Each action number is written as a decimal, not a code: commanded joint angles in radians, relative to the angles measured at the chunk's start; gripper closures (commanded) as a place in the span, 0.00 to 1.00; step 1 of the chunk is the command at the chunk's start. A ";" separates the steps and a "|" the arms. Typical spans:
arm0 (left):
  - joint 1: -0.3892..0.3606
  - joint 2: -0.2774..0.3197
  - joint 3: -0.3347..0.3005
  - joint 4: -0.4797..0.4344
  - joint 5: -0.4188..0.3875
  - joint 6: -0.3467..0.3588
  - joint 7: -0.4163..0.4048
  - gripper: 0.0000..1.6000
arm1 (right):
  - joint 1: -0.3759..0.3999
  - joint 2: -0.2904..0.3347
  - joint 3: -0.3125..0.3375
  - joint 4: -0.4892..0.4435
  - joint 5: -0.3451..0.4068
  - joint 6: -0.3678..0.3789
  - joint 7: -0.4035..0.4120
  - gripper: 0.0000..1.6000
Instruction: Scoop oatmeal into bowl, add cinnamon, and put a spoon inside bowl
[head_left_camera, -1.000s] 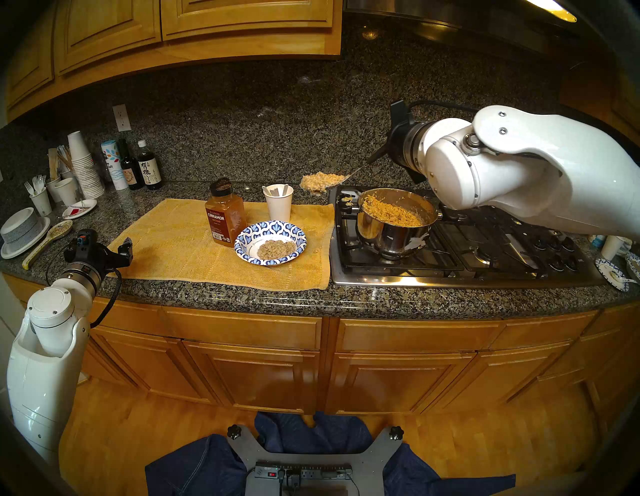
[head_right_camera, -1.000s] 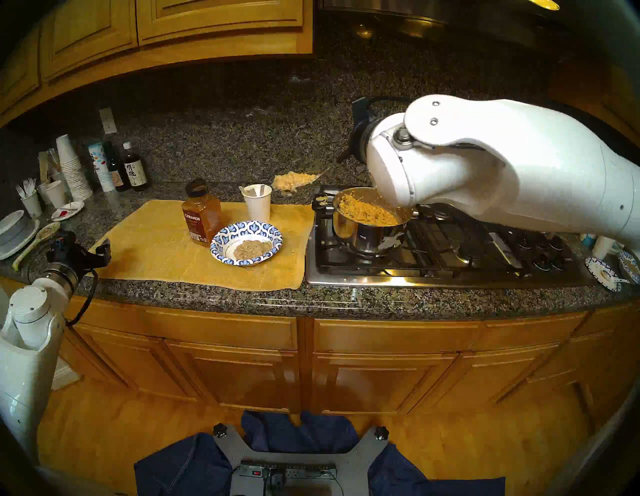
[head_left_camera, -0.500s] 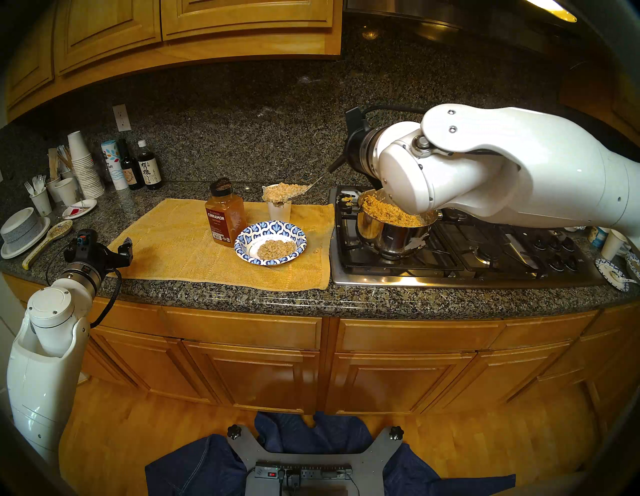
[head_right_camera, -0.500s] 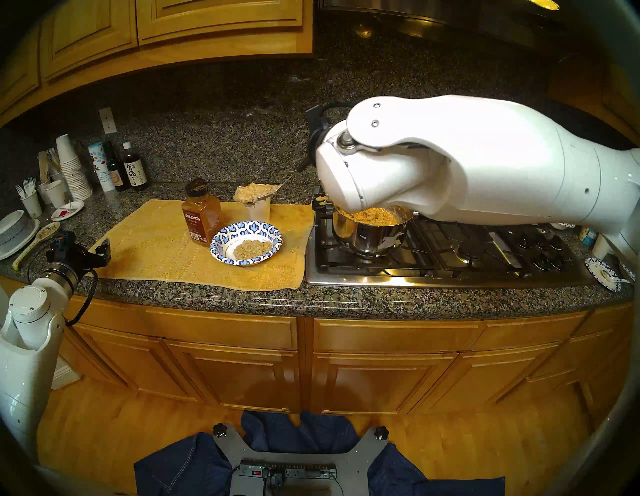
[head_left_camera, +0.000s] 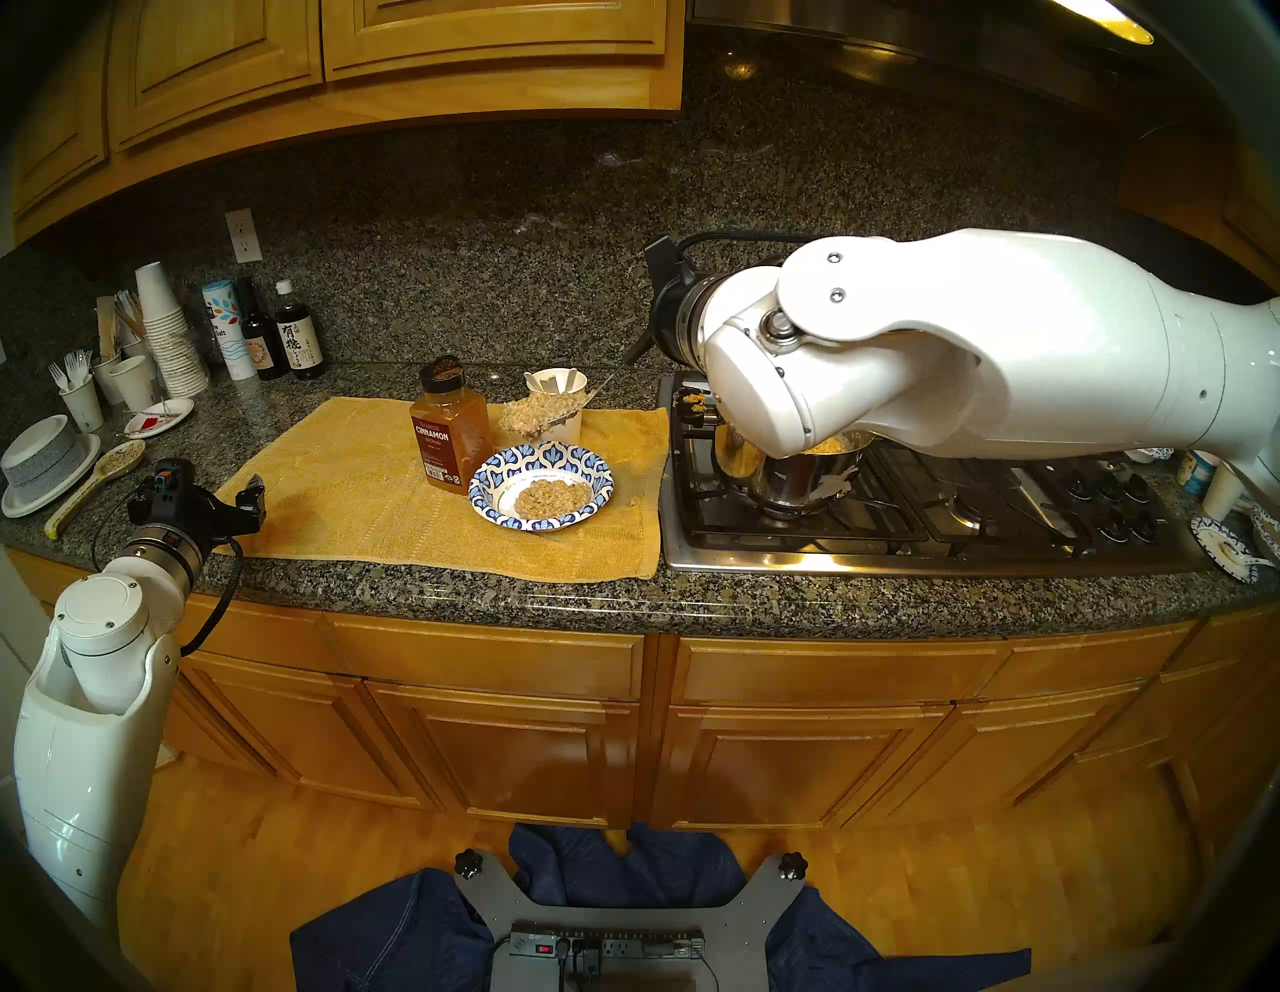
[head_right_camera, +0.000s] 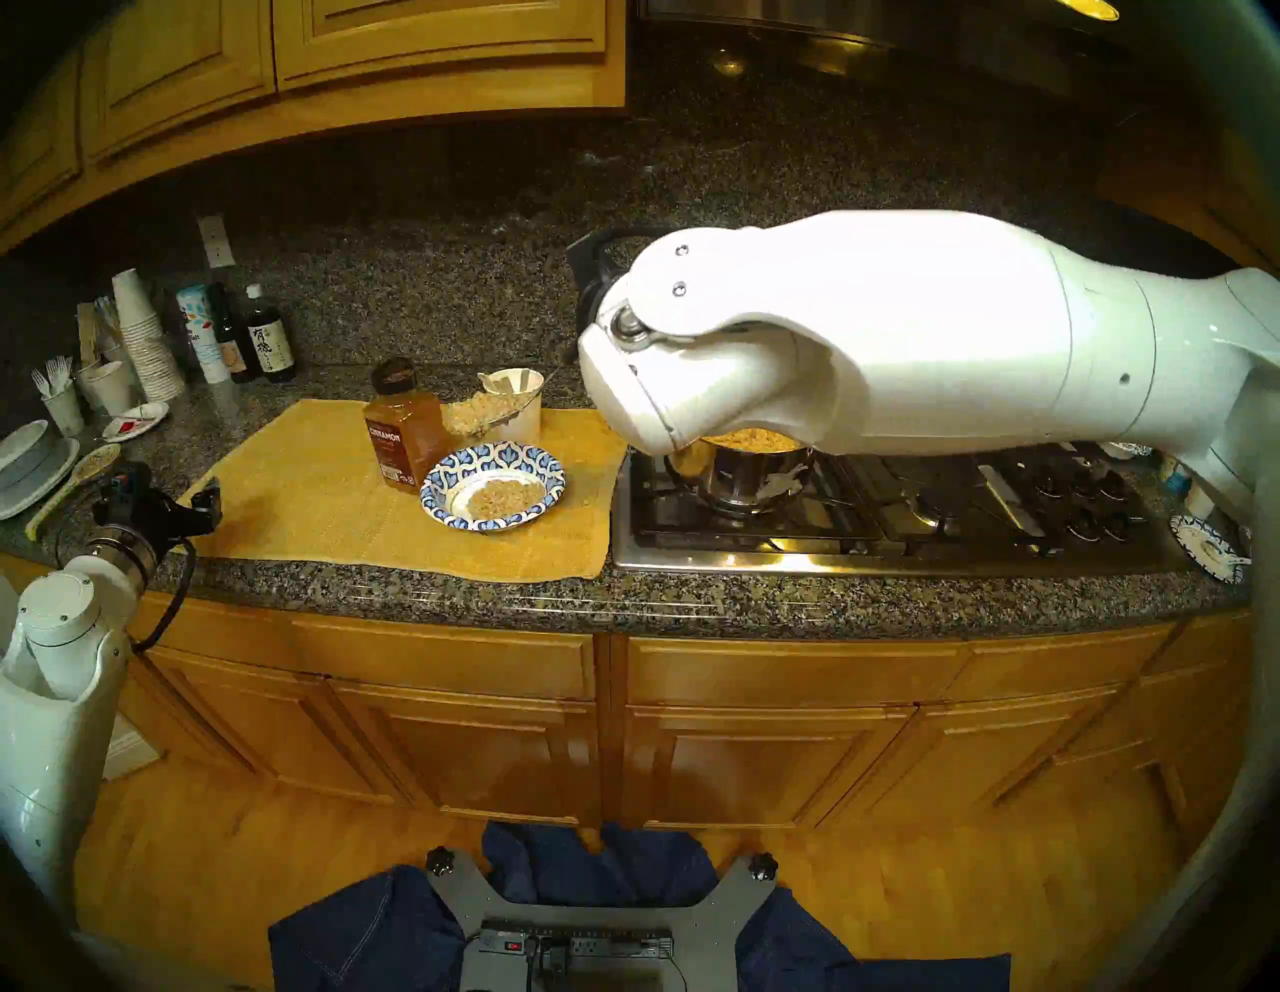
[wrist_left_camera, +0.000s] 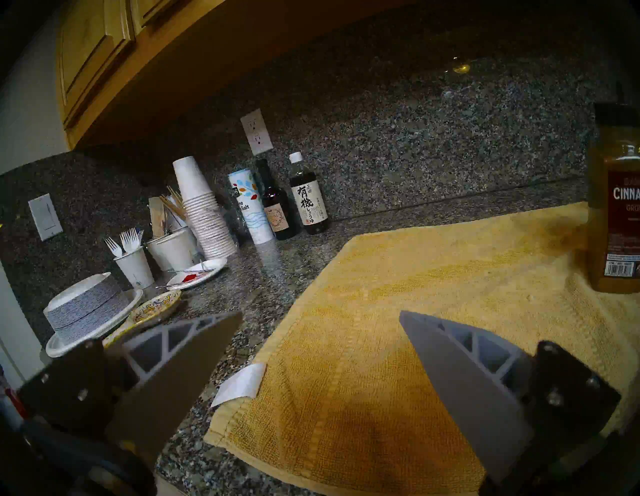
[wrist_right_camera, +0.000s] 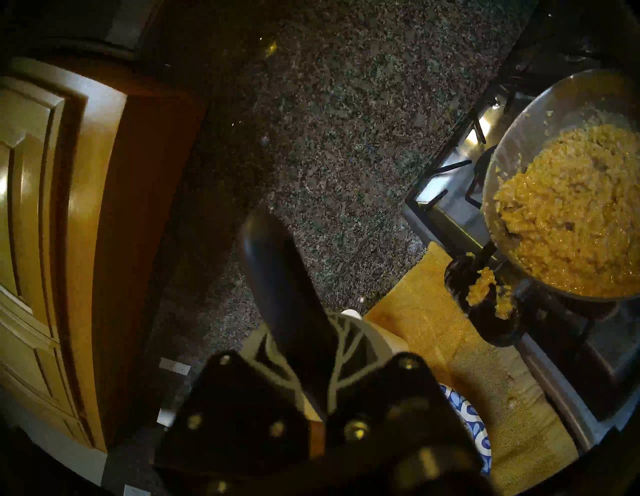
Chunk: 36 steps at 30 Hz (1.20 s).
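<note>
While the loaded serving spoon (head_left_camera: 547, 413) hangs over the far rim of the bowl (head_left_camera: 594, 465), the head views show its heap of oatmeal (head_left_camera: 537, 410) between the cinnamon (head_left_camera: 449, 429) and a paper cup (head_left_camera: 564, 409) holding white plastic spoons (head_left_camera: 554, 379). To my mind the scoop should travel a little nearer, over the bowl's white centre, and sink low before tipping, so lumps land on the oatmeal already there and not on the yellow towel (head_left_camera: 346, 478).

The left wrist view shows the left hand (wrist_left_camera: 320, 320) spread wide and empty above the towel's corner, the cinnamon off to its right.

The right wrist view shows the right hand (wrist_right_camera: 308, 350) clamped on the spoon's black handle, beside the steel pot (wrist_right_camera: 519, 145); roll the wrist slowly.
</note>
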 joint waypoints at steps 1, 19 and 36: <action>-0.018 0.012 -0.018 -0.023 0.002 -0.012 0.001 0.00 | 0.070 -0.032 -0.002 0.017 -0.070 0.000 -0.013 1.00; -0.018 0.012 -0.018 -0.023 0.002 -0.011 0.001 0.00 | 0.184 -0.162 -0.174 0.062 -0.223 0.000 -0.099 1.00; -0.018 0.012 -0.018 -0.023 0.002 -0.012 0.001 0.00 | 0.280 -0.301 -0.313 0.102 -0.321 0.000 -0.156 1.00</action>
